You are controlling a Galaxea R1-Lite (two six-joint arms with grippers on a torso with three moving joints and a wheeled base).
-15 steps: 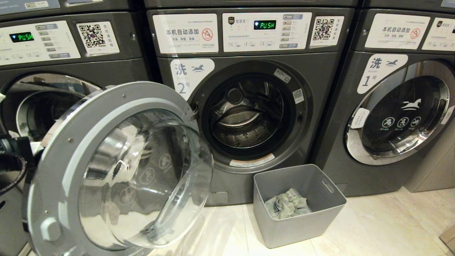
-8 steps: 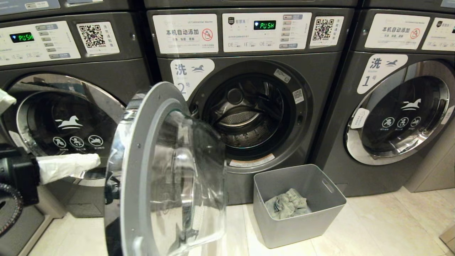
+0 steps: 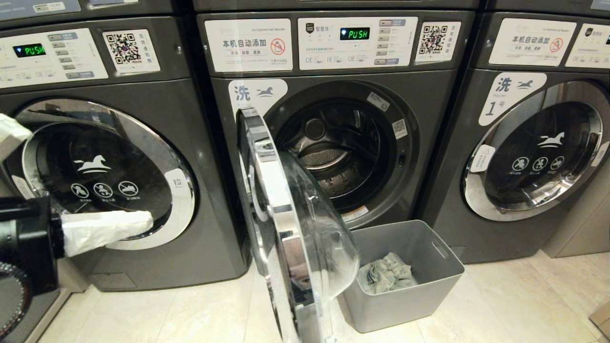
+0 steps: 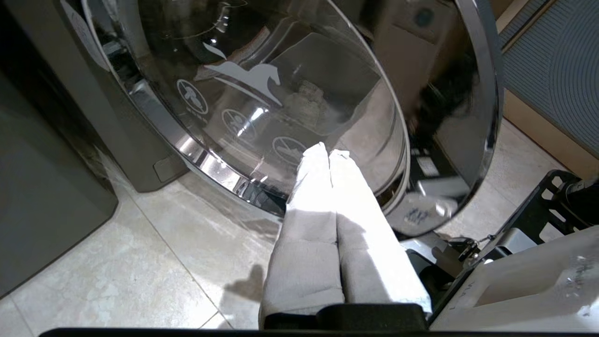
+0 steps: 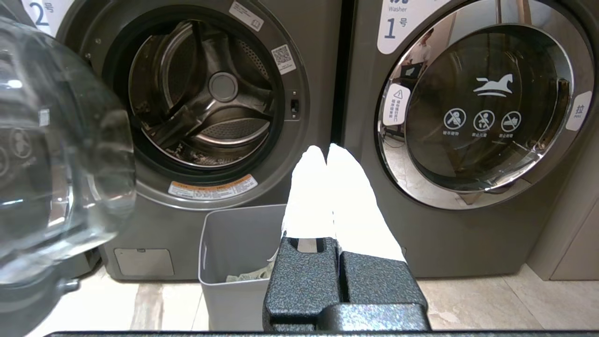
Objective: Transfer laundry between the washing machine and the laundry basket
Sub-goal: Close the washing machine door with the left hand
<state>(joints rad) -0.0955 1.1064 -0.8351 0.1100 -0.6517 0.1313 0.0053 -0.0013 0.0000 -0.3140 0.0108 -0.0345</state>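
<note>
The washing machine marked 2 stands in the middle with its dark drum showing. Its chrome-rimmed glass door hangs about half shut, edge-on to the head view. On the floor before it sits the grey laundry basket, and the grey-green laundry lies crumpled in its bottom. My left gripper is shut and empty, level, left of the door and apart from it. It faces the door's outer glass. My right gripper is shut and empty, held back above the basket.
The alike machine marked 1 stands at the right, and another one at the left behind my left gripper; both have shut doors. Pale tiled floor lies right of the basket. Part of my own base shows beside the left arm.
The door of machine 2 has swung from wide open to about half shut. My left gripper has come into view from the left, following the door, which has now swung away from it.
</note>
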